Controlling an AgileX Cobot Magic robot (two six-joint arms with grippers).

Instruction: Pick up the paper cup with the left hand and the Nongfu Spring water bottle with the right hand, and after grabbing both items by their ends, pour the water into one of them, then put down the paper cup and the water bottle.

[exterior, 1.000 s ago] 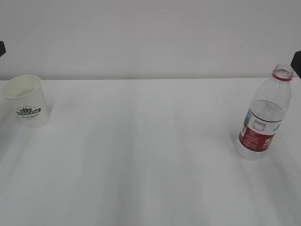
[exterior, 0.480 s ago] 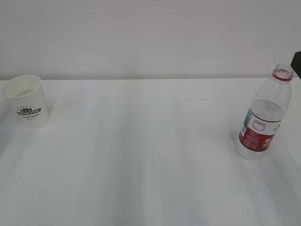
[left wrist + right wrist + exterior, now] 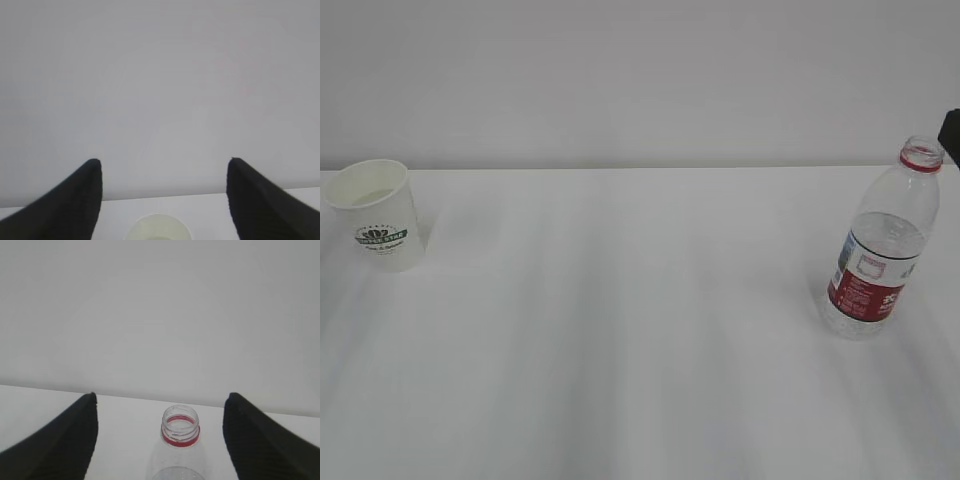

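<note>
Looking out past my own fingertips, I see both sets of jaws standing wide apart and gripping nothing. My left hand [image 3: 161, 200] has its two black fingers [image 3: 75, 200] spread either side of the paper cup [image 3: 158, 227], whose cream rim shows just at the bottom edge between them; I judge I am lined up this way so the cup sits on my centreline. My right hand [image 3: 160, 435] frames the Nongfu Spring water bottle [image 3: 180, 450] the same way, its open red-ringed neck between my fingers but apart from both.

From the exterior view, the cup [image 3: 380, 215] stands upright near the left edge of the white table [image 3: 640, 330], logo facing the camera. The bottle [image 3: 880, 250] stands upright far over on the right, well apart from the cup, uncapped, with water [image 3: 882, 235] up to about the shoulder above the label. Only a dark sliver of my right arm [image 3: 950, 128] shows at the frame edge just beyond the bottle; my left arm is out of that view.

Both things rest on the table, untouched. Whether pouring is done I cannot tell; the cup's inside is too pale to read.
</note>
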